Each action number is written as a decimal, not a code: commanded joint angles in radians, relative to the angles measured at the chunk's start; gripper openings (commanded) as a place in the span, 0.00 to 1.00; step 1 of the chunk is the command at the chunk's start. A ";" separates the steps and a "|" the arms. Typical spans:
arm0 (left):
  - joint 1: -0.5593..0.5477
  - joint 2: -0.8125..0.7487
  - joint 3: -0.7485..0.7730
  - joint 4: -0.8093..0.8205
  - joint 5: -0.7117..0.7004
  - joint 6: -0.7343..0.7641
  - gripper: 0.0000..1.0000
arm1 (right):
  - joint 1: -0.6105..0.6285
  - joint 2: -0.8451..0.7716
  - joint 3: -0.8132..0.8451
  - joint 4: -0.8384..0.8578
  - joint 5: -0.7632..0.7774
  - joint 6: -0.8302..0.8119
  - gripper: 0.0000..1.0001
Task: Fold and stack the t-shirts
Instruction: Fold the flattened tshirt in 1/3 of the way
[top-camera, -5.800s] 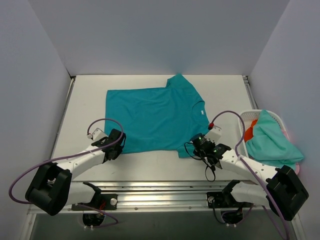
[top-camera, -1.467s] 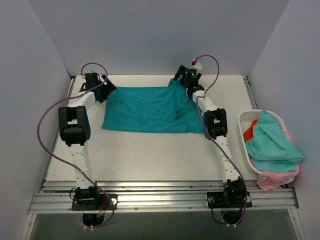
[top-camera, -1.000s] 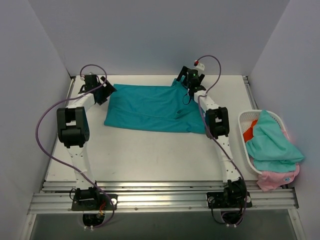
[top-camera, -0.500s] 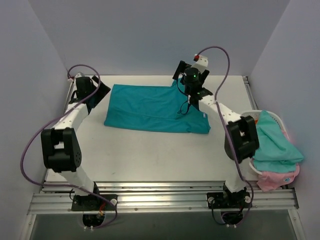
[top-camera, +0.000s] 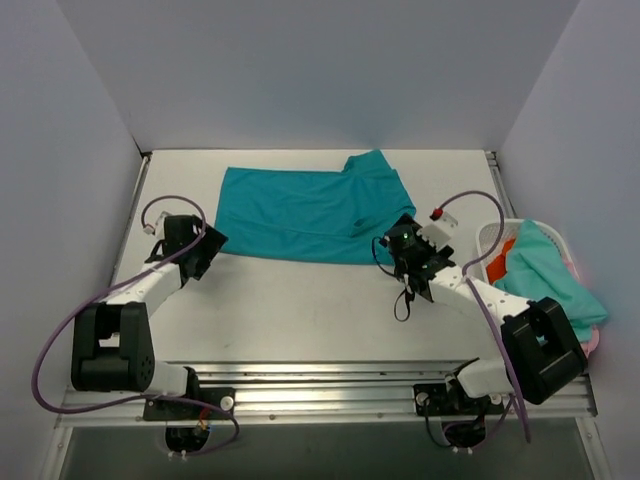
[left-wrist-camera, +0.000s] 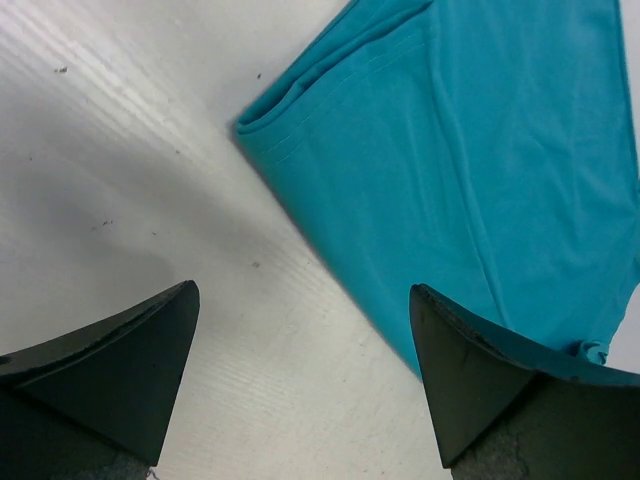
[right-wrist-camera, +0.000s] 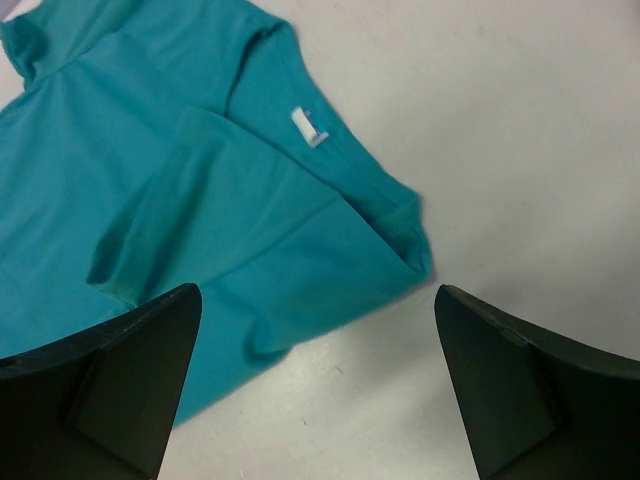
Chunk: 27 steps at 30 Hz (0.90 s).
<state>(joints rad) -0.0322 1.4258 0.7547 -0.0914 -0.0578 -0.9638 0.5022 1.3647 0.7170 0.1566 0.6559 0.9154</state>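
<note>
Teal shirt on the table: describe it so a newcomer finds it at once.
Look at the white table, toward its far edge. The deep teal t-shirt lies folded into a wide band, one sleeve sticking out. Unlike the paler aqua shirt, it is outside the basket.

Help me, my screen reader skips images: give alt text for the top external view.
A deep teal t-shirt, folded in half, lies across the far half of a white table, with the left hand and right hand open by its near corners. A white lattice basket at the right edge holds an aqua shirt and an orange-red shirt.
</note>
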 joint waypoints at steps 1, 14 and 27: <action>-0.012 -0.005 -0.049 0.146 0.024 -0.049 0.96 | 0.018 -0.088 -0.068 0.003 0.005 0.143 0.98; -0.038 0.145 -0.042 0.246 0.007 -0.099 0.97 | 0.018 0.082 -0.122 0.066 -0.065 0.191 0.99; -0.034 0.196 -0.009 0.251 -0.031 -0.105 0.98 | -0.005 0.241 -0.107 0.170 -0.095 0.181 0.95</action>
<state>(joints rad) -0.0662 1.5982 0.7204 0.1520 -0.0574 -1.0676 0.5083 1.5574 0.6025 0.3401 0.5777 1.0794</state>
